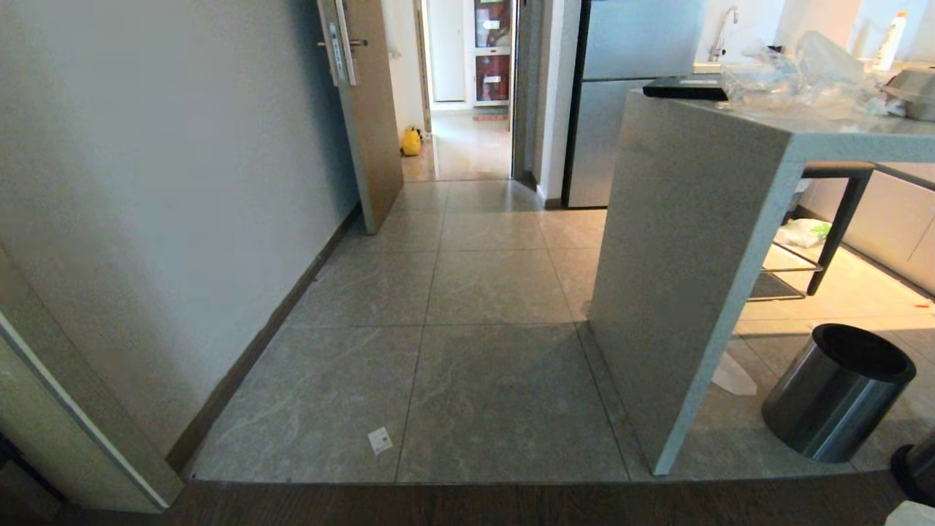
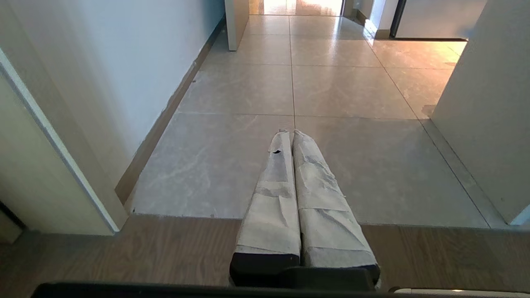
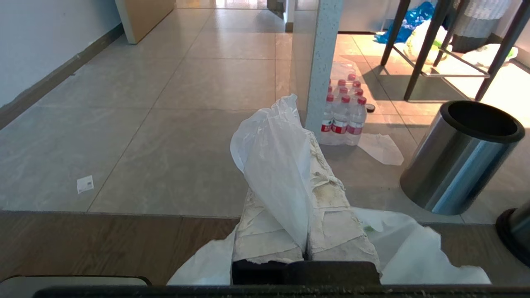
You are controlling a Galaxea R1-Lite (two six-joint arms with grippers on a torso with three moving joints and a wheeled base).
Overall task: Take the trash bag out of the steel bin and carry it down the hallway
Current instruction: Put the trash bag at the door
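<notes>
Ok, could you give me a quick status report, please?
Right gripper shut on the trash bag. Left gripper shut, empty. Steel bin empty, upright beside the counter. Hallway ahead; paper scrap on tiles.

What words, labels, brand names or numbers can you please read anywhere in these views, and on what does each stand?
None can be read.
Red-and-white labels on the red-capped clear plastic water bottles: print too small.
Small white paper slip on the grey floor tile: marks blurred.
Thin white plastic trash bag: no print visible.
</notes>
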